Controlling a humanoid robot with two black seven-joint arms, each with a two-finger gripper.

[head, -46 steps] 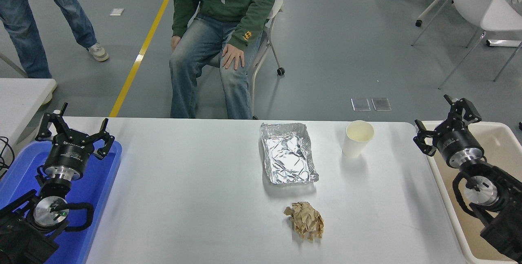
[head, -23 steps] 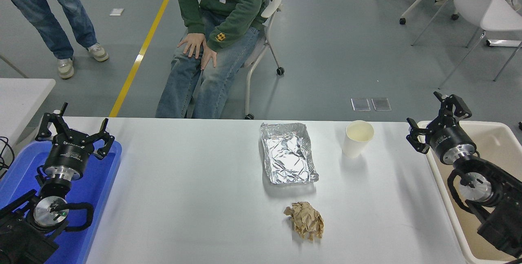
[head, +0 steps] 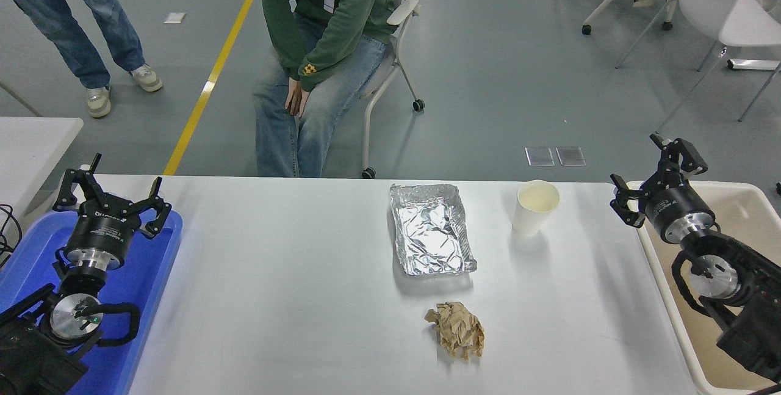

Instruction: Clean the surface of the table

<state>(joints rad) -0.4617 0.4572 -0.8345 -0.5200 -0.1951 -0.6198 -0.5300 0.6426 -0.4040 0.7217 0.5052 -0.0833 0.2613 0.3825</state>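
— What's on the big white table (head: pixel 293 297)?

— It fills the middle of the room, right in front of the robot; there's a shiny foil tray (head: pixel 432 236) near the far edge; a paper cup (head: pixel 536 207) stands upright just to the right of it; a ball of crumpled brown paper (head: pixel 456 329) lies closer to us, a bit apart from the tray.

— And the arms?

— The left gripper (head: pixel 111 195) sits over a blue tray (head: pixel 149 285) at the table's left side, its jaws spread wide and holding nothing; the right gripper (head: pixel 658 174) hangs above the far corner of a beige bin (head: pixel 753 199) at the right end, jaws wide too, empty.

— Anybody there?

— A person (head: pixel 323 41) in a green top sits on a chair (head: pixel 390 65) past the far side; another person's legs (head: pixel 67 22) stand at the left.
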